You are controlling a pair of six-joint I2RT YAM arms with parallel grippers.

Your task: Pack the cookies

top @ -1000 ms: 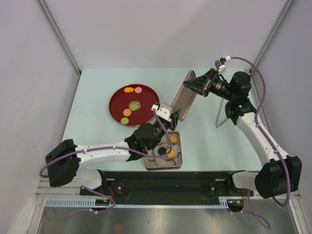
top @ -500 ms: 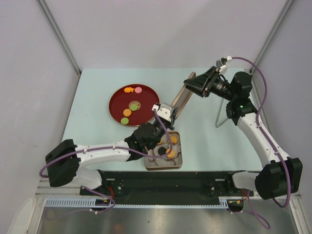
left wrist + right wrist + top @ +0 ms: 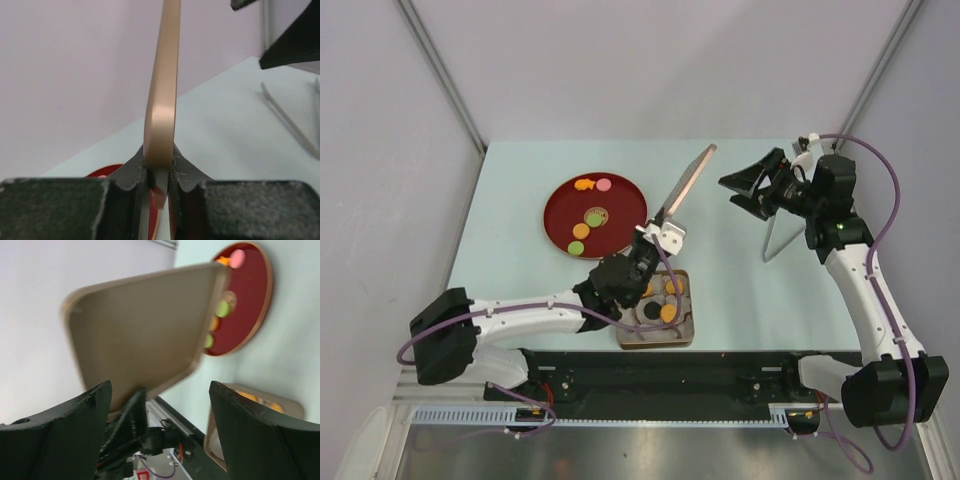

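From above, the lid (image 3: 685,185) shows only as a thin bronze strip, so it is standing on edge. Its long axis runs from the left tool (image 3: 660,222) up and away toward the far right. The left wrist view shows what the top view cannot: the left tool (image 3: 159,172) is pinched narrow on the lid's (image 3: 162,90) lower rim, one pad on each face, and the lid rises nearly upright from the grip. The right wrist view gives the lid's (image 3: 140,340) broad hollow face, a rounded rectangle. It also shows the right tool (image 3: 160,390) spread wide with nothing between its fingers. In the top view the right tool (image 3: 738,190) hangs well apart from the lid, above the wire stand (image 3: 775,240). The cookies (image 3: 581,231) are in two places. Several orange, green and pink ones lie flat, faces up, on the red plate (image 3: 620,205) at the far left of the surface (image 3: 520,180). A few orange ones sit in the compartments of the open box (image 3: 655,340) at the near edge, partly hidden by the left arm. The right wrist view catches the plate (image 3: 255,300) and a corner of the box (image 3: 260,405).
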